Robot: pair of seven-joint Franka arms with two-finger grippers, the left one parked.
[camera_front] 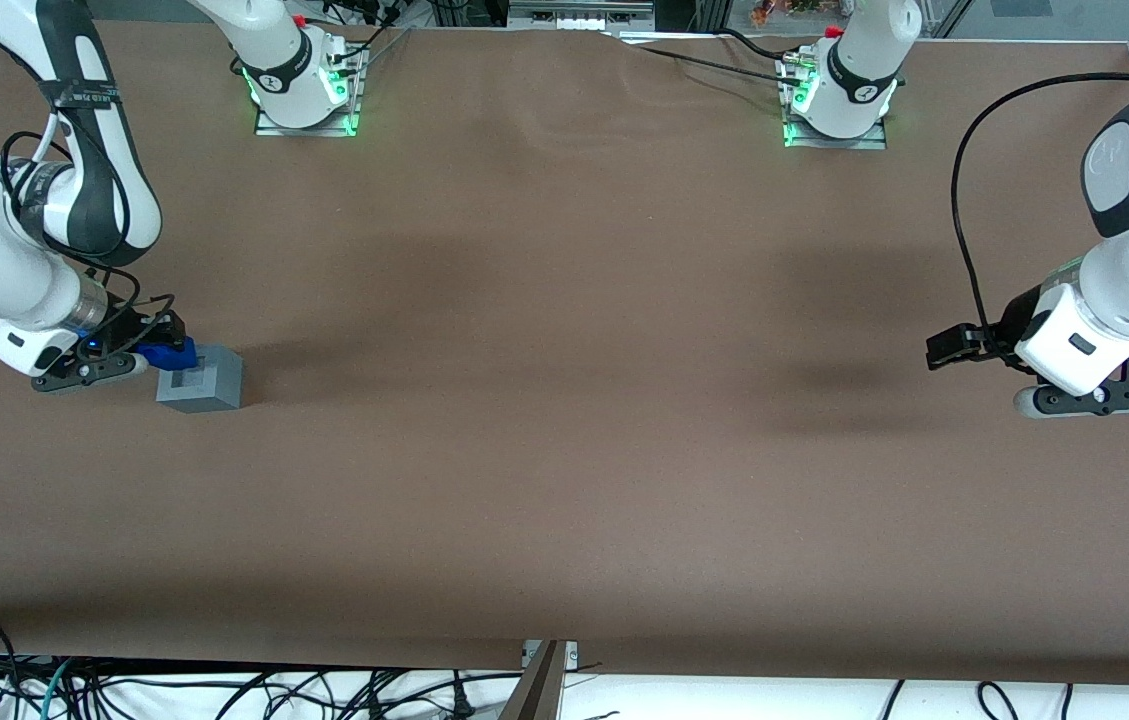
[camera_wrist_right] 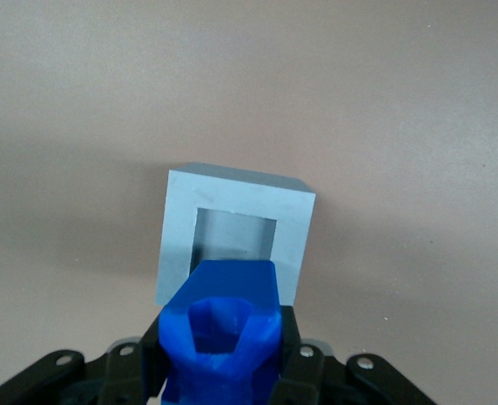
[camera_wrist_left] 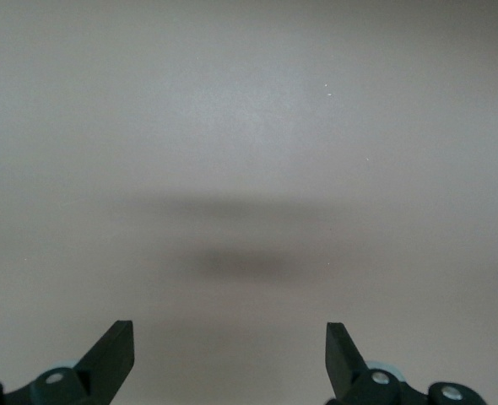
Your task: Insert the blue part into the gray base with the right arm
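The right arm [camera_front: 74, 200] is reaching down at the working arm's end of the brown desk [camera_front: 564, 450], and its gripper [camera_front: 152, 352] is hovering above the gray base [camera_front: 201, 380]. The fingers [camera_wrist_right: 295, 363] are pressing in on both flanks of the blue part [camera_front: 167, 354], holding it between them.

In the right wrist view the gripper [camera_wrist_right: 221, 371] is carrying the blue part [camera_wrist_right: 221, 337] with its squared end pointing toward the gray base [camera_wrist_right: 232, 245]. That end is overlapping the nearest rim of the base's square recess, while most of the recess is lying open and uncovered, its pale inner walls showing. Whether the part is touching the rim or hanging just above it cannot be told. The blue part is showing a hollow, many-sided opening on the face turned toward the wrist camera.

From the front, the blue part is appearing at the upper edge of the gray base, on the side toward the working arm, and slightly farther from the front camera than the base's middle. The base is resting flat on the desk, upright, with its recess facing up and a soft shadow stretching over the desk toward the parked arm's end.
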